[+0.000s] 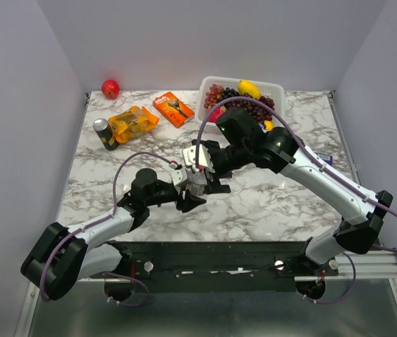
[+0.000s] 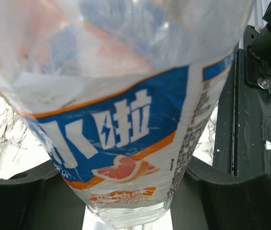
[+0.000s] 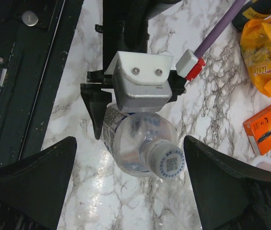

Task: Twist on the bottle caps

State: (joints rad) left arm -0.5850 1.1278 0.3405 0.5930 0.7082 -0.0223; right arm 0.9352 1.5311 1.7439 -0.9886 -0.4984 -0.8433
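Beneath right wrist, cap (image 3: pixel 167 161) atop bottle (image 3: pixel 128 143)

Top, close wrist cams; shared bottle (image 3: pixel 135 143)

Marbled white-and-grey table (image 1: pixel 276 203), and the clutter sits along its far side: a red apple (image 1: pixel 110 88) in the far left corner, a dark drink can (image 1: pixel 104 133) standing just beside a crinkled orange snack bag (image 1: pixel 133 123), then a flat orange box (image 1: pixel 173 109). Right of that, a white basket (image 1: pixel 274 87) of grapes and a lemon at the back edge.
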